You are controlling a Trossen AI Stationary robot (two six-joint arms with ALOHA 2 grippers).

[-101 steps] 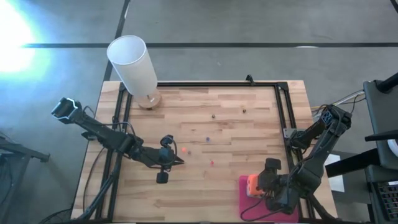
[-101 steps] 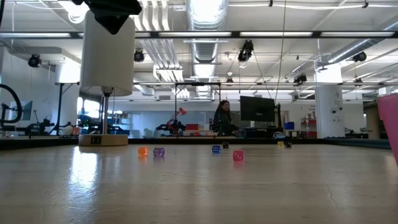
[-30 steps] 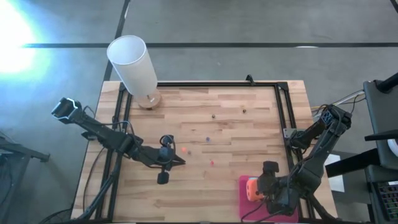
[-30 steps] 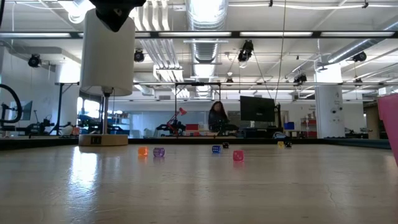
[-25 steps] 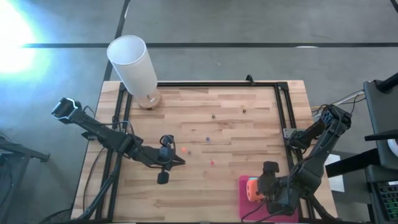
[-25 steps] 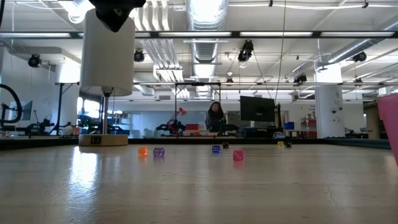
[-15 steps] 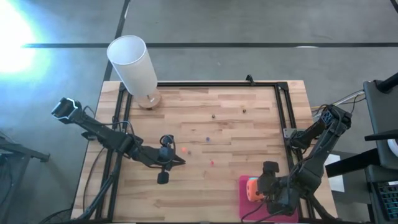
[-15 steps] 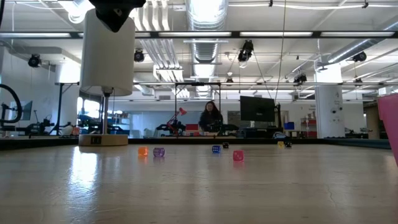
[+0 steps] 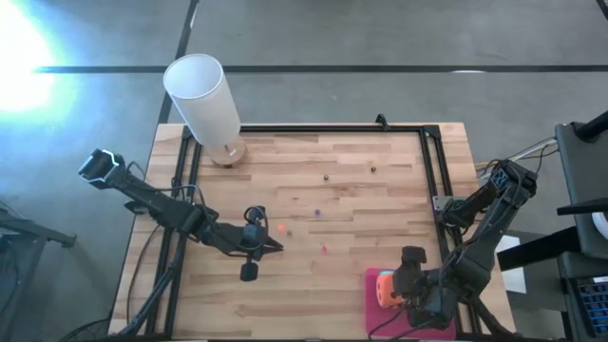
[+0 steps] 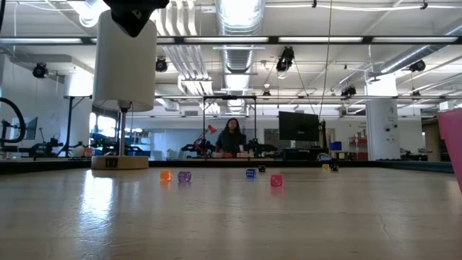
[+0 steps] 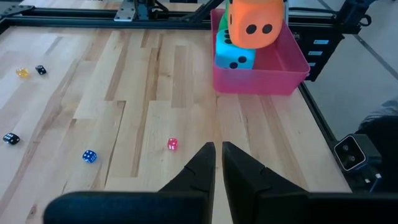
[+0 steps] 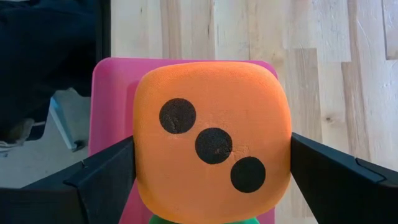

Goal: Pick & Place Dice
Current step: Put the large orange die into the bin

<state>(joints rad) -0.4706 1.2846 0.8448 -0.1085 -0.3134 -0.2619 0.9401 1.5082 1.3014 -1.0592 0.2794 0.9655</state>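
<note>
Layout: table, tray and dice positions

The tray (image 9: pixel 372 311) sits at the table's (image 9: pixel 361 161) near right corner. The top die (image 12: pixel 212 140) lies between the right gripper's (image 12: pixel 211 180) fingers, above two stacked dice (image 11: pixel 235 56) in the tray. The cylinder (image 9: pixel 202 100) stands at the far left corner. The left gripper (image 11: pixel 219 163) rests left of centre, small dice (image 11: pixel 172 144) scattered beyond it.

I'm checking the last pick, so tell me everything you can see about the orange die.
The orange die is a soft, foam-looking cube with rounded corners and dark round pips: three in a diagonal on the face toward the right wrist camera, two on a side face. It sits level between the fingers of the right gripper, over the pink tray, above the teal die and a green one.
</note>
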